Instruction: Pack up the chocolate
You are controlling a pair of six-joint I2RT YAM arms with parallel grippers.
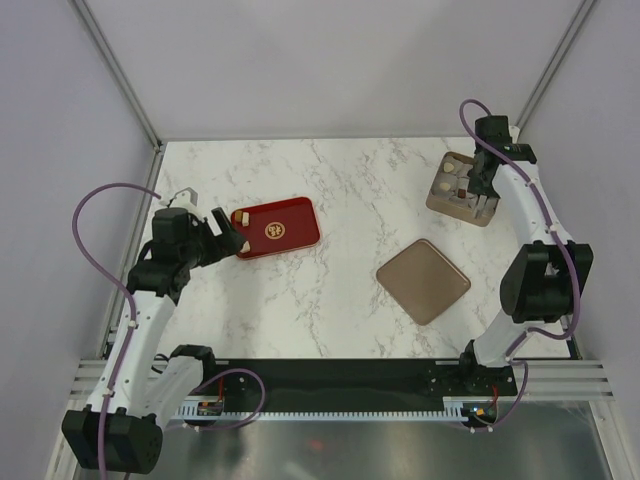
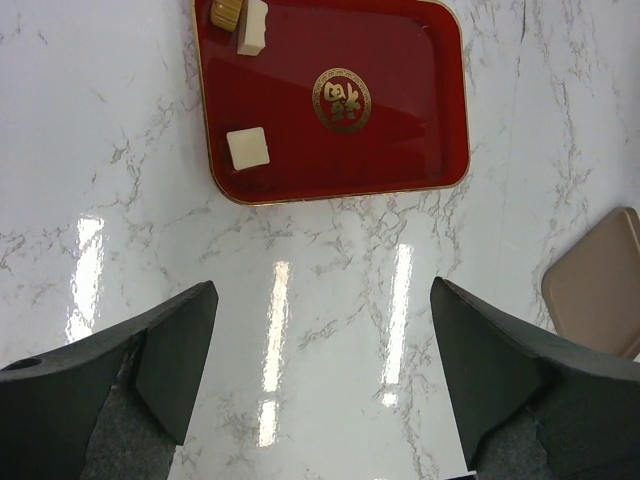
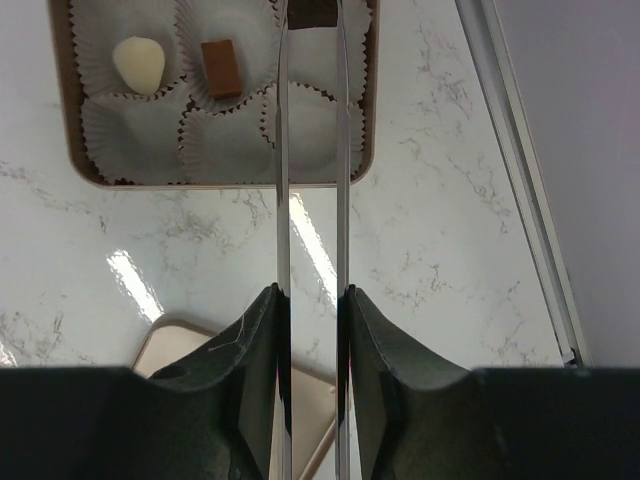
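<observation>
Three chocolates (image 3: pixel 138 62) sit in paper cups of the box (image 3: pixel 220 184) at two o'clock on the bench (image 1: pixel 350 190). My right claw (image 3: pixel 312 4), narrow, pinches a dark piece (image 3: pixel 312 16) above it. Three more pieces (image 2: pixel 248 149) wait on the red tray (image 2: pixel 400 120) at nine o'clock, ahead of my wide-spread left claw (image 2: pixel 322 300). With the lid (image 1: pixel 423 280) off at four o'clock, I judge the job roughly half done.

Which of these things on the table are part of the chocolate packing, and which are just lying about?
In the job: chocolates waiting on the red tray; the box of paper cups; chocolates already packed; a dark piece held by the right gripper.
Lying about: the flat brown lid, untouched, apart from the box; the left gripper, open and empty.
</observation>
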